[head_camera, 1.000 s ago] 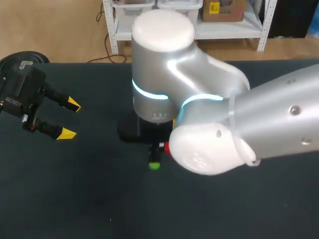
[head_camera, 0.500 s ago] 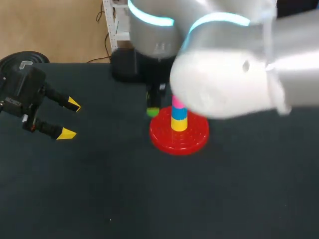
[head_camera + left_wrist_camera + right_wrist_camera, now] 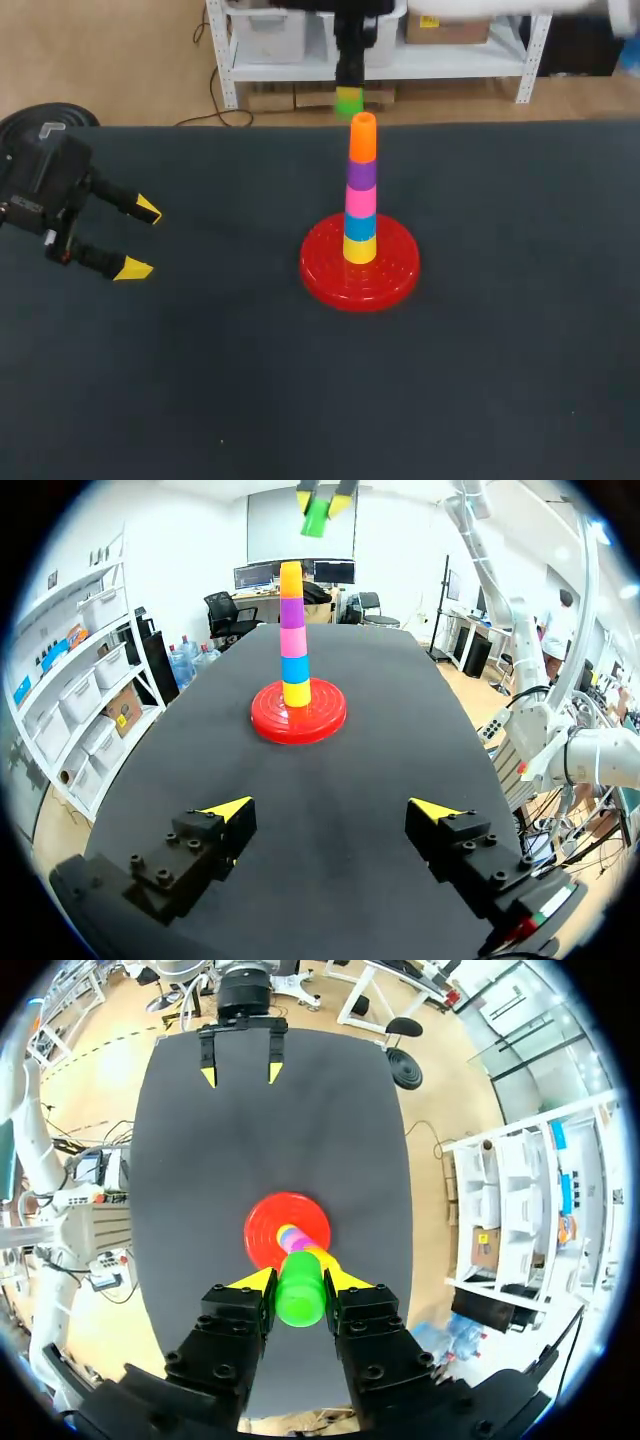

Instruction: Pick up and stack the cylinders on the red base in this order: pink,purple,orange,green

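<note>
A red base (image 3: pixel 360 272) sits mid-table with a stack on its post: yellow, blue, pink (image 3: pixel 360 201), purple (image 3: pixel 361 174) and orange (image 3: pixel 362 137) cylinders, bottom to top. My right gripper (image 3: pixel 349 92) hangs high above the stack, shut on the green cylinder (image 3: pixel 348 101). In the right wrist view the green cylinder (image 3: pixel 299 1289) is clamped between both fingers, directly over the stack and base (image 3: pixel 265 1241). My left gripper (image 3: pixel 139 238) stands open at the table's left, empty; in its own view the gripper (image 3: pixel 330 807) faces the base (image 3: pixel 298 709), with the green cylinder (image 3: pixel 316 517) high above.
Dark table surface (image 3: pixel 200 380) surrounds the base on all sides. A black round stool-like object stands on the floor beyond the table's far left corner.
My right arm has risen from low over the base to high above the stack, carrying the green cylinder. The full stack has come into sight. The left arm is still.
</note>
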{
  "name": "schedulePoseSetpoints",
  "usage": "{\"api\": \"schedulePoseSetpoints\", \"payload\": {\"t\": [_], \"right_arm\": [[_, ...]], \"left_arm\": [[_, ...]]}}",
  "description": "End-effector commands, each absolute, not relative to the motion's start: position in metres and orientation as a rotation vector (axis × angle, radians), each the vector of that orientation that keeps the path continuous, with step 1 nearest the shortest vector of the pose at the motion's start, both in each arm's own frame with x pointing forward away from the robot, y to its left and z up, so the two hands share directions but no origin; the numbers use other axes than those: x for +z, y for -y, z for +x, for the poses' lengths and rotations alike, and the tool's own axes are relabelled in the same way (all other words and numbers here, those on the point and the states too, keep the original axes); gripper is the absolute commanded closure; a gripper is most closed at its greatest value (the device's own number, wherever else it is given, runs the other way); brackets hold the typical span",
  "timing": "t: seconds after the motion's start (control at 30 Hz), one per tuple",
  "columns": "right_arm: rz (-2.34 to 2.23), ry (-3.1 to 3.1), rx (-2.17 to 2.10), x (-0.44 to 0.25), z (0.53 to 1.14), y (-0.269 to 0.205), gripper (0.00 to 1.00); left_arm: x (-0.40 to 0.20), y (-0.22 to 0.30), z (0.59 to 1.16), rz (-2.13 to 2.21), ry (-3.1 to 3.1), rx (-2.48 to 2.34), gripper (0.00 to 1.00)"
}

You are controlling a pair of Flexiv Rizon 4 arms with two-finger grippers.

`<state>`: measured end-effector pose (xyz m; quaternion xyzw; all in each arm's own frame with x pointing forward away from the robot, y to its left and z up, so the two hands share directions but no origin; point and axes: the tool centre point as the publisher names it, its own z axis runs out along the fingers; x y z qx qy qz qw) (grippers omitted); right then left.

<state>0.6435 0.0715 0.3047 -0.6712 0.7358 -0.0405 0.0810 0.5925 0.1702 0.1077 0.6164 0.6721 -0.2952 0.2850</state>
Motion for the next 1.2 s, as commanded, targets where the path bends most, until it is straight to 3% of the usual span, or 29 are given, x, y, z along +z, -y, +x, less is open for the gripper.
{"api": "schedulePoseSetpoints", "payload": {"t": [0.03,1.2], "right_arm": [[-2.000,-2.241,-0.072,0.305,0.653,-0.067,1.00],[-2.006,-2.324,0.044,0.262,0.668,-0.056,1.00]], "left_arm": [[0.107,-0.171,0.593,1.649,-1.794,-0.790,0.00],[0.107,-0.171,0.593,1.649,-1.794,-0.790,0.00]]}}
